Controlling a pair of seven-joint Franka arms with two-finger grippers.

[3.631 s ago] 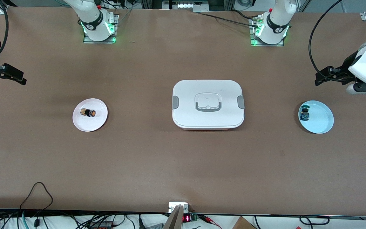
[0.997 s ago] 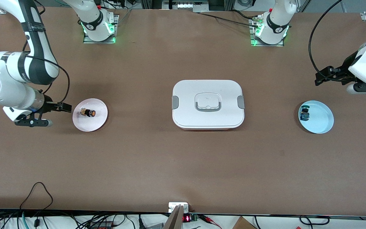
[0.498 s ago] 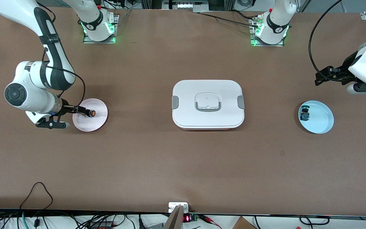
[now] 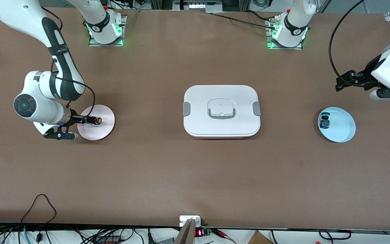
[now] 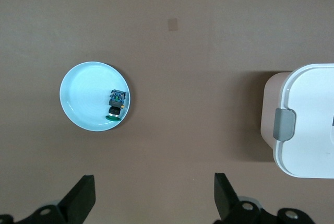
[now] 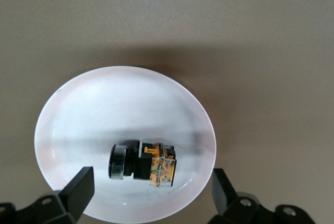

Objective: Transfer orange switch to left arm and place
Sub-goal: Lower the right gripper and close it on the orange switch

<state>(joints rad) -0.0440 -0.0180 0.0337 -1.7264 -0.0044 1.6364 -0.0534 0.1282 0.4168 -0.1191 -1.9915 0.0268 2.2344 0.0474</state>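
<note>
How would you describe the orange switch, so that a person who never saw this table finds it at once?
Start from the large white box in the middle of the table and go toward the right arm's end, to the pale pink plate. The orange switch lies on its side on that plate, under the open right pincer. Unlike the blue-and-teal switch on the light blue plate, it has an orange cap.

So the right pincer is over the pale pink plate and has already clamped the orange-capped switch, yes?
Not clamped. The right wrist view shows the right pincer open over the pale pink plate, with the orange-capped switch lying untouched between its fingers.
</note>
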